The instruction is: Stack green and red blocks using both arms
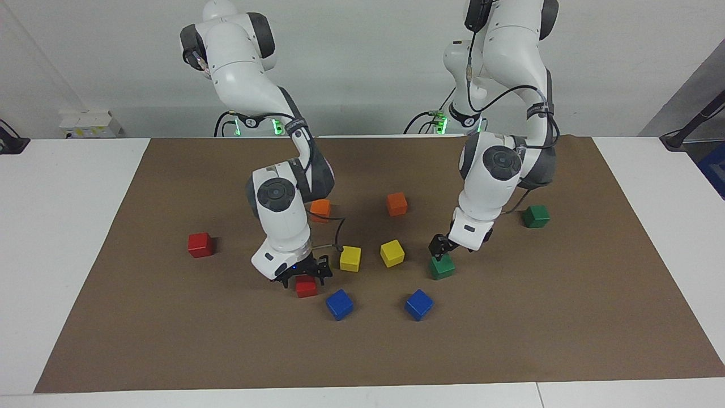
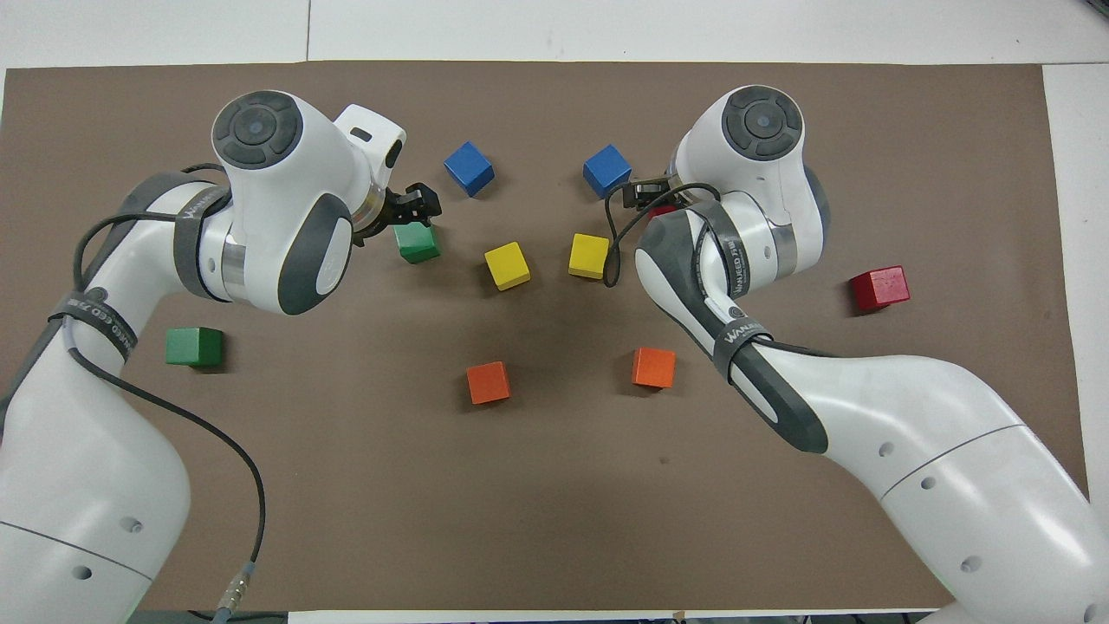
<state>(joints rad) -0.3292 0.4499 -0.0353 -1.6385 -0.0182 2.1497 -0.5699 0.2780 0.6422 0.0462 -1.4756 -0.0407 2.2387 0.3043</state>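
A red block (image 1: 306, 288) lies on the brown mat beside a blue cube. My right gripper (image 1: 304, 276) is open and low over it, a finger on each side of its top; in the overhead view the gripper (image 2: 645, 192) hides most of the block (image 2: 664, 209). A green block (image 1: 442, 267) (image 2: 417, 243) lies mid-mat. My left gripper (image 1: 440, 249) (image 2: 418, 206) is open just above it. A second red block (image 1: 200, 245) (image 2: 878, 288) lies toward the right arm's end. A second green block (image 1: 536, 216) (image 2: 194, 346) lies toward the left arm's end.
Two yellow cubes (image 1: 350, 258) (image 1: 392, 253) lie between the two grippers. Two blue cubes (image 1: 339, 304) (image 1: 419, 304) lie farther from the robots. Two orange cubes (image 1: 320, 209) (image 1: 397, 203) lie nearer to them. The brown mat (image 1: 170, 340) covers the white table.
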